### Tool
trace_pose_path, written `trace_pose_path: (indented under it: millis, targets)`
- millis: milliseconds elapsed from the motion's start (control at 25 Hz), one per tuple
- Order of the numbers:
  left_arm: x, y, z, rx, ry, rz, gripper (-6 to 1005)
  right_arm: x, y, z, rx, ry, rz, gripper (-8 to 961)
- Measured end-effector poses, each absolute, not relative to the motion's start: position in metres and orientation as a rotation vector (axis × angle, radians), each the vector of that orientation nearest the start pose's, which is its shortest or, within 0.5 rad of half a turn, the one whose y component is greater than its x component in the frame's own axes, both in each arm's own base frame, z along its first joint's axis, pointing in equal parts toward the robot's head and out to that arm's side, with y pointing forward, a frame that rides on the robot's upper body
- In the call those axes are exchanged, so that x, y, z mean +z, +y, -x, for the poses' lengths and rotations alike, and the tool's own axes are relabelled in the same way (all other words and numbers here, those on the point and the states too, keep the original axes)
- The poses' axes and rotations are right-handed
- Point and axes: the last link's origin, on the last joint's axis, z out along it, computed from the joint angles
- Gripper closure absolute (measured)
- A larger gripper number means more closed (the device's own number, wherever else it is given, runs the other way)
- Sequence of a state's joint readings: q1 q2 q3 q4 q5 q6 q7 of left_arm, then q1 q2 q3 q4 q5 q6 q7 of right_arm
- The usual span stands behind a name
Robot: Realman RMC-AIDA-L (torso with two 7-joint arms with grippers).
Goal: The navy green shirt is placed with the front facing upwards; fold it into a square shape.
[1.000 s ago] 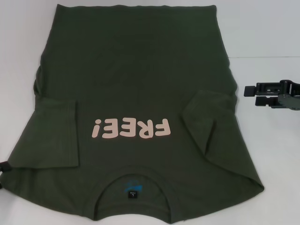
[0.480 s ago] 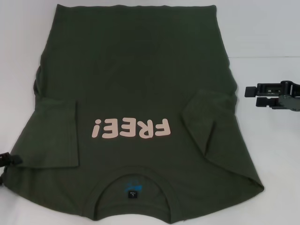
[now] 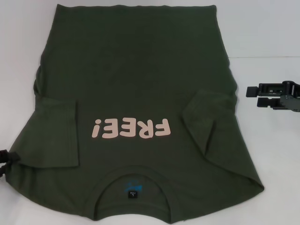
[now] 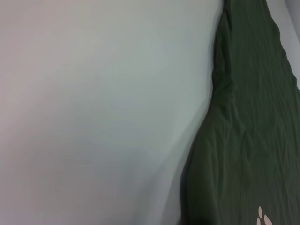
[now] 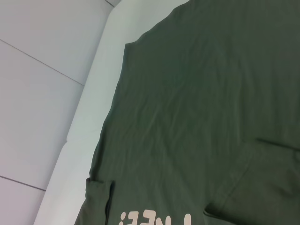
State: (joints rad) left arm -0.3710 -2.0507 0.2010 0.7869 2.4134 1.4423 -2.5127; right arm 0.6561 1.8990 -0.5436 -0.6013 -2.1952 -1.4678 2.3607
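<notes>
A: Head view: shirt (image 3: 136, 112) flat on worktop (image 3: 267, 37), print up, sleeves folded in. Right gripper (image 3: 247, 95) just off its right edge, fingers apart.
B: Left gripper (image 3: 7, 161)?
A: At the shirt's left sleeve edge; fingers' state unclear.

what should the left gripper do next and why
Probably ease the left gripper in onto the near left edge of the navy green shirt to pinch it. The shirt lies flat, print up, both sleeves already folded inward, and that gripper sits right at the edge, while the right gripper hovers off to the side, clear of the cloth.
</notes>
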Motion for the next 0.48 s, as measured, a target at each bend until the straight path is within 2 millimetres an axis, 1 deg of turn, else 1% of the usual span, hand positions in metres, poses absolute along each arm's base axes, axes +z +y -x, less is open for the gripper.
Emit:
trace_pose_path:
  millis: [120,320,480]
  targets:
    - [0.0713,0.2732,0.3950,0.930,2.851,-1.950,476,0.0731,0.3828,-0.2849,0.648,1.796,2.171,207]
    - [0.0719,0.2733,0.3943,0.925,2.842,-1.967,706,0.0735,0.3817,-0.2857,0.643,1.797,2.173,206]
    - [0.0727,0.2733,0.3914,0.930,2.807,-1.996,856,0.0766,0.3756,-0.2907,0.594,1.807,2.193,206]
